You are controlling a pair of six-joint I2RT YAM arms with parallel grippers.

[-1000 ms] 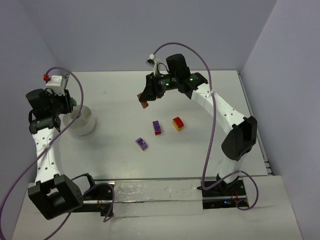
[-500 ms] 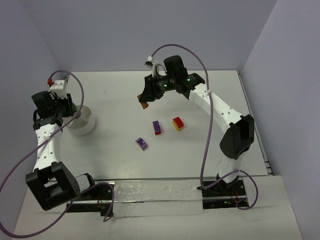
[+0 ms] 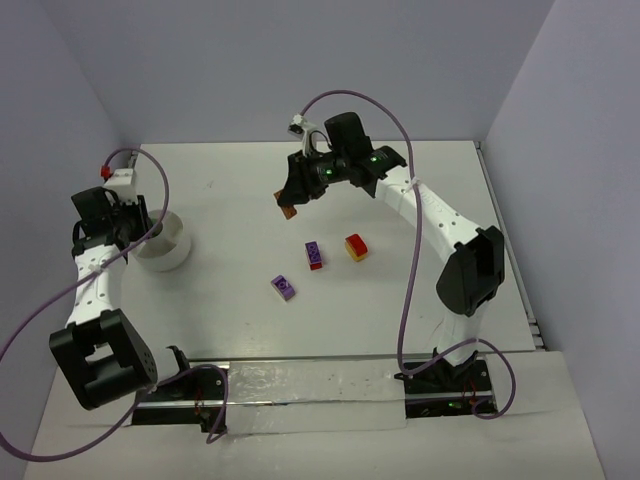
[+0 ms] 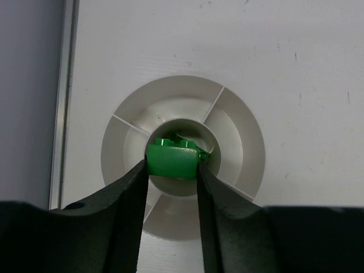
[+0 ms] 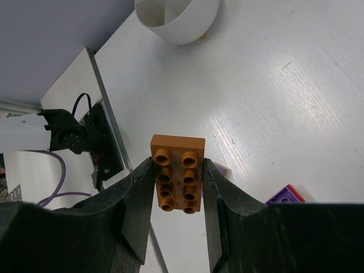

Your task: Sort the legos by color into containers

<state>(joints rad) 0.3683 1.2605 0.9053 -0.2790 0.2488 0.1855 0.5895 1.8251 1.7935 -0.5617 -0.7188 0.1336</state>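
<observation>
1. The orange brick (image 5: 177, 182) is a flat two-by-four plate with its eight studs facing the right wrist camera. The right gripper (image 5: 178, 166) is clamped on its long sides and holds it in the air, well to the right of the white tub (image 3: 175, 252) and a little farther from the arm bases.
2. The green brick (image 4: 170, 158) is a small glossy block. It is pinched between the fingers of the left gripper (image 4: 172, 166), directly over the tub's middle.
3. The tub is short and round, with straight sides. Thin walls split it into a round centre well and a ring of outer compartments. The held green brick covers only part of the centre well, and more green shows in it.
4. Three bricks lie loose on the table (image 3: 430, 200), all well to the right of the tub:
   - a purple brick (image 3: 284, 287), nearest the tub and closest to the arm bases;
   - a purple-on-red brick (image 3: 314, 255), farther right;
   - a red-and-yellow brick (image 3: 356, 247), just beyond it, the two apart.
5. The open table between the tub and the held orange brick is bare white surface. The loose bricks sit to the near side of that stretch.
</observation>
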